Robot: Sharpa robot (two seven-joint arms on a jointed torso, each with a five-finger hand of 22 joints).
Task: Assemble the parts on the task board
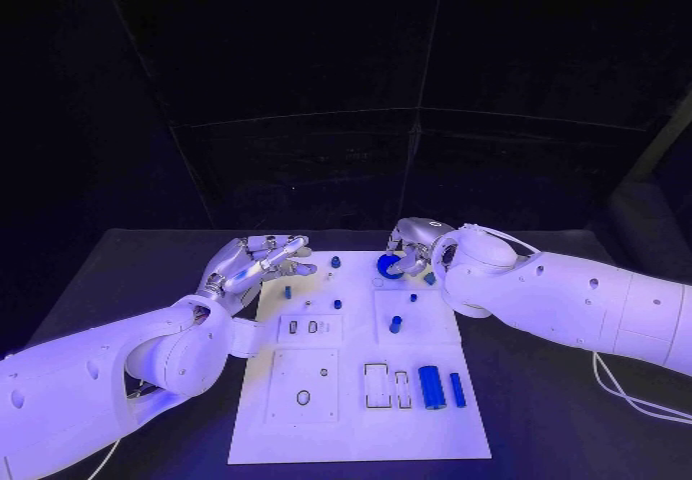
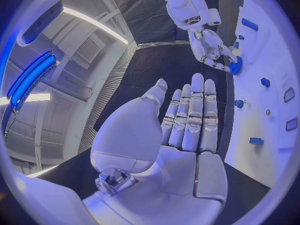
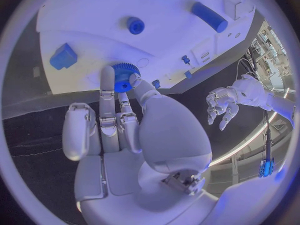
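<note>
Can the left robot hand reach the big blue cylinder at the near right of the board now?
Probably yes. The left robot hand is open and holds nothing, and only low parts lie between it and the big blue cylinder across the task board.

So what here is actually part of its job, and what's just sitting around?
Part of the job:
- white task board
- blue gear, pinched by the right hand
- two blue cylinders lying on the board
- small blue pegs standing in it
- left hand, holding nothing

Just there:
- black table
- white cable
</note>
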